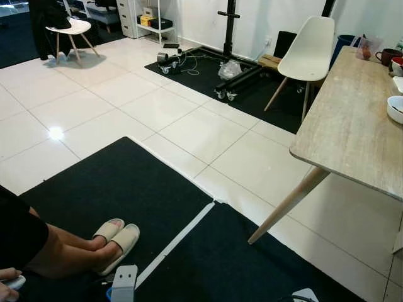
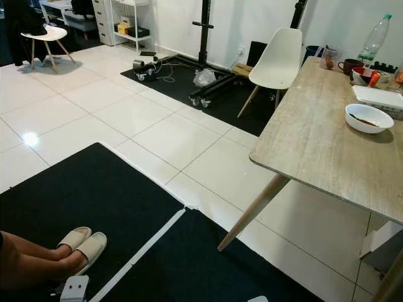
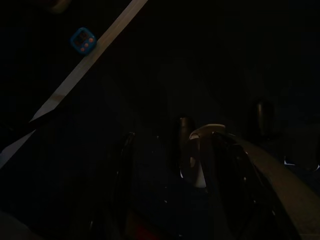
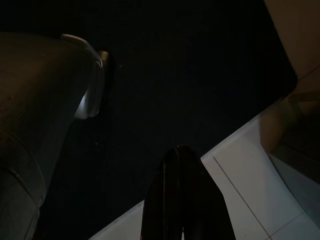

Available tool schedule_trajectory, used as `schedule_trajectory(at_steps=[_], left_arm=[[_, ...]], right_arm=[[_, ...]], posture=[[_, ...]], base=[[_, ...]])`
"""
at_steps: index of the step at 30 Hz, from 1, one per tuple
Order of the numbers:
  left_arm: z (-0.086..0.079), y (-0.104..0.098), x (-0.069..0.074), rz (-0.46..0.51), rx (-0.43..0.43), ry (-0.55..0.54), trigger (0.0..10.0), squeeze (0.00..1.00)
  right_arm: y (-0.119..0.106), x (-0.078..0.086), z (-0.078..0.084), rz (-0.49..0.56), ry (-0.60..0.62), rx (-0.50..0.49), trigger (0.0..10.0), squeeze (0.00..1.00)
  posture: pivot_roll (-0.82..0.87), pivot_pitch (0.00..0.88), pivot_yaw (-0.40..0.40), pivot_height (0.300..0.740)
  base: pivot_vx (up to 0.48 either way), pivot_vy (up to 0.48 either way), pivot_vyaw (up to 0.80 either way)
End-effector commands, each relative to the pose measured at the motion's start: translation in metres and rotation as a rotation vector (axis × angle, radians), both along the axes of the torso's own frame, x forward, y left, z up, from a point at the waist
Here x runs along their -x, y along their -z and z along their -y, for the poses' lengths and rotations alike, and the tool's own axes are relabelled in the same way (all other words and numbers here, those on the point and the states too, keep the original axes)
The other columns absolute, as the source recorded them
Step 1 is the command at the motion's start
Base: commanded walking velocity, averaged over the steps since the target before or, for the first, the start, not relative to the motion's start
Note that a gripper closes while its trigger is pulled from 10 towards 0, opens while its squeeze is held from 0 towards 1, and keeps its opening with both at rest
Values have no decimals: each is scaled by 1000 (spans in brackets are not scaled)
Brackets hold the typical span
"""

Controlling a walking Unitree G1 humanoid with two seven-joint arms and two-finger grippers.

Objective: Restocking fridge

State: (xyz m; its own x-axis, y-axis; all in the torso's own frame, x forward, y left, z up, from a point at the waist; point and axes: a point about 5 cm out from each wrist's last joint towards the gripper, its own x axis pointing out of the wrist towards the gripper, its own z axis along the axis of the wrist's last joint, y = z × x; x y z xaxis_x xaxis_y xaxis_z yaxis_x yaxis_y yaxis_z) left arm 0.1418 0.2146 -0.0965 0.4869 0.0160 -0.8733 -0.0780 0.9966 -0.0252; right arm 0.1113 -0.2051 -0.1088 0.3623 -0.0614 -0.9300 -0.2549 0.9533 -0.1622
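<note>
Both grippers hang over the black mat; the left's fingers are open, the right's closed.

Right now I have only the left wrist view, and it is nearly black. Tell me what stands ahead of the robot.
Observer: A wooden table stands ahead on the robot's right, on white floor tiles.
Operator: List what is on it.
Observer: A white bowl, a white tray, a dark mug and a clear plastic bottle, all toward its far end.
Operator: Report anyone nearby.
Observer: A person's feet in beige slippers rest on the black mat, low on the robot's left.
</note>
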Motion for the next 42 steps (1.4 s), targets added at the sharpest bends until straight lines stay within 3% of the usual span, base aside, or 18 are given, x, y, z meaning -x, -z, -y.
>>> schedule_trajectory(at_steps=[1, 14, 31, 42], left_arm=[[9, 3, 4, -17, 13, 9, 10000, 0], [11, 3, 4, -18, 15, 21, 10000, 0], [21, 4, 1, -9, 33, 36, 10000, 0], [22, 4, 3, -6, 39, 44, 10000, 0]], right_arm=[[2, 1, -11, -10, -18, -44, 10000, 0], [2, 5, -8, -17, -4, -37, 10000, 0], [3, 9, -5, -34, -15, -28, 10000, 0], [3, 9, -4, -35, -21, -40, 10000, 0]], posture=[[125, 0, -25, 740], [115, 0, -37, 740], [103, 0, -47, 740], [101, 0, -50, 740]], base=[[259, 0, 0], [263, 0, 0], [264, 0, -750], [265, 0, 0]])
